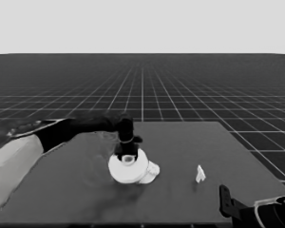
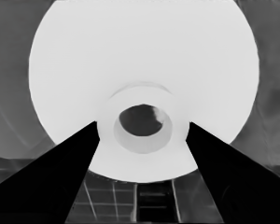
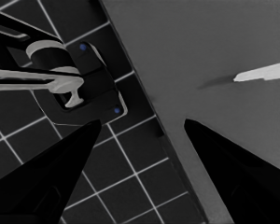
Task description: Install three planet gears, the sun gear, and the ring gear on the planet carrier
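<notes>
Where the larger round part point(image 1: 127, 169) lies left of the table's point(image 1: 180, 142) middle, it sits over the smaller round part point(image 1: 151, 170), which peeks out at its right side, so the stack looks off-centre. Its raised hub point(image 2: 142, 122) stands directly under the left gripper point(image 1: 128, 155), whose 2 fingers point(image 2: 60, 177) straddle that hub, spread and seemingly not pinching. The right gripper point(image 3: 140, 140), parked at the near right corner, is splayed and empty, with the thin white piece point(image 1: 200, 174) closer to it.

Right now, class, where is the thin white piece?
In the head view, the thin white piece lies alone on the table's right half, right of the larger round part, near the parked right arm.
</notes>
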### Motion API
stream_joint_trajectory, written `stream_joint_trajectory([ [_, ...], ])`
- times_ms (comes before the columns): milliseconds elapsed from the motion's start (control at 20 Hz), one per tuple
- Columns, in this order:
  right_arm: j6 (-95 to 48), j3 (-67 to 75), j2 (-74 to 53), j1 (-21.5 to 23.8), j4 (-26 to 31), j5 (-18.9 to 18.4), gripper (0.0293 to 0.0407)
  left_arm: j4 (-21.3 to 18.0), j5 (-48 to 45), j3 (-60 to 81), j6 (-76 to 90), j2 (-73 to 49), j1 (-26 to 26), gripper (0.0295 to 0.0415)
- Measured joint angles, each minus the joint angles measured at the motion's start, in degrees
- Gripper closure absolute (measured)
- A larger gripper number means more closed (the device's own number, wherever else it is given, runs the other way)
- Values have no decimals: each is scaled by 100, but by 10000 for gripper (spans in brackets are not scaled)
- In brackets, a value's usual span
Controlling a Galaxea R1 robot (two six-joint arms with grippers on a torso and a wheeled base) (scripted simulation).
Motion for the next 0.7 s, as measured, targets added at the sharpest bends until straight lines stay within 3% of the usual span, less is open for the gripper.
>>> stream_joint_trajectory([
  [200,0,0,0,0,0,0,315,33,-52,-1464,320,1329,52,362],
  [400,0,0,0,0,0,0,315,36,-64,-1708,406,1479,59,362],
  [500,0,0,0,0,0,0,315,383,-166,-1907,527,1538,418,362],
  [700,0,0,0,0,0,0,315,538,-226,-2034,600,1574,589,362],
])
